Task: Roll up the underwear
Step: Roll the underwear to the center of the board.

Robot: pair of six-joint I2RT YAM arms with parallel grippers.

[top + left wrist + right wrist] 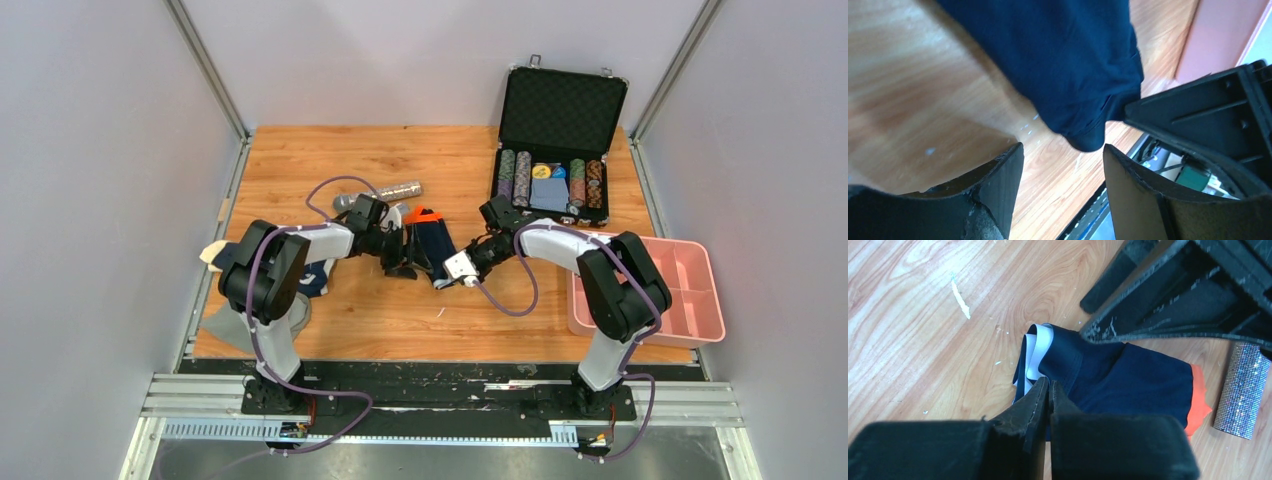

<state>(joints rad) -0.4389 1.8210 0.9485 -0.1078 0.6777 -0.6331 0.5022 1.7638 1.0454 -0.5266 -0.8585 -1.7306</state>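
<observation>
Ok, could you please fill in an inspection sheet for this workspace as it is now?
Surface: wooden table, a few white specks.
Job's things: navy underwear with an orange patch, at the centre; striped underwear at the left, partly hidden by the left arm.
Clutter: glittery cylinder, open poker chip case, pink tray, grey cloth.
Grippers: left gripper open beside the navy underwear, holding nothing; right gripper shut on its edge, it seems.
Cables: purple cables loop along both arms; none lies on the underwear.
Surroundings: grey walls, metal rails; no person seen.
</observation>
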